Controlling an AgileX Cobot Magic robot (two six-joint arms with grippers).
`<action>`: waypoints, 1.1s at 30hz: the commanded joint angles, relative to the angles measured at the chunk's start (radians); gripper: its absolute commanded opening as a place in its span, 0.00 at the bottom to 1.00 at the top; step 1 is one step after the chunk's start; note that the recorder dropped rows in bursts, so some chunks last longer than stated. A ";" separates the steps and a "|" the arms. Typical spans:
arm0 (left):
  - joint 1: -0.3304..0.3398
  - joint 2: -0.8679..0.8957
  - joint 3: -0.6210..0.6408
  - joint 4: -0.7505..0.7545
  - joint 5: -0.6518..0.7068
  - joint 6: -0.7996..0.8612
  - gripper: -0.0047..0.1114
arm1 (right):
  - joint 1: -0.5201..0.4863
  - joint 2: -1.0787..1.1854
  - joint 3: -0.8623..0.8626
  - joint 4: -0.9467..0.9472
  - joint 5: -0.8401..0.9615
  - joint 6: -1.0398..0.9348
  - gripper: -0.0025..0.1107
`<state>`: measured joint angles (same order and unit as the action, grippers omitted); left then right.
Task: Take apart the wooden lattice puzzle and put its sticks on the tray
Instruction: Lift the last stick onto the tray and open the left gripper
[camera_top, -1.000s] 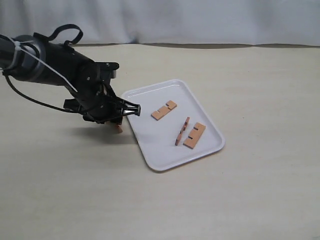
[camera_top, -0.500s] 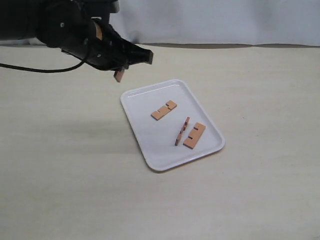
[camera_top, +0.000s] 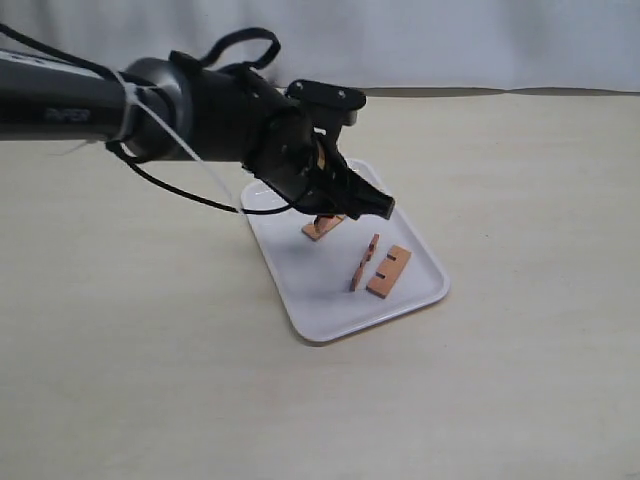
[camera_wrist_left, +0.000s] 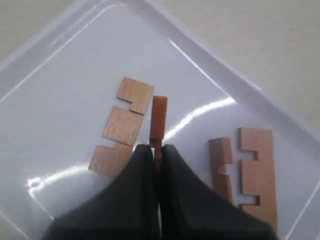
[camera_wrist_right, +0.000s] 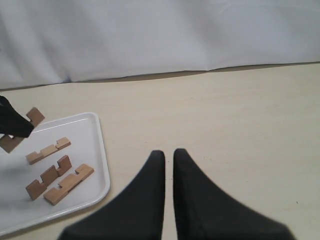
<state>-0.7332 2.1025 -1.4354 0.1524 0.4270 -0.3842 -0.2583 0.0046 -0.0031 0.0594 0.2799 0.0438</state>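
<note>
Left gripper (camera_wrist_left: 158, 148) tight on one stick (camera_wrist_left: 159, 115) over the tray (camera_wrist_left: 65, 75), just beside a flat-lying stick (camera_wrist_left: 123, 127).

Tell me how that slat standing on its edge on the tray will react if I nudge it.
Likely tips flat easily: the slat balances on a narrow edge. Probably slides readily too, since the tray looks glossy. It seems rigid wood, so no bending.

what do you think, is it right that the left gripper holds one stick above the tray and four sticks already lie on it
Not four: three sticks lie on the tray, as the left wrist view shows. The rest holds: the left gripper is shut on one stick above the tray.
</note>
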 joint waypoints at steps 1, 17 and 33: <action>-0.003 0.071 -0.026 -0.007 -0.001 0.015 0.04 | -0.007 -0.005 0.003 0.004 0.003 -0.004 0.07; -0.011 0.061 -0.036 -0.004 0.051 0.058 0.56 | -0.007 -0.005 0.003 0.004 0.003 -0.004 0.07; -0.011 -0.189 -0.036 0.159 0.424 0.136 0.29 | -0.007 -0.005 0.003 0.004 0.003 -0.004 0.07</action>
<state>-0.7370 1.9318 -1.4677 0.2638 0.7473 -0.2604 -0.2583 0.0046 -0.0031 0.0594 0.2799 0.0438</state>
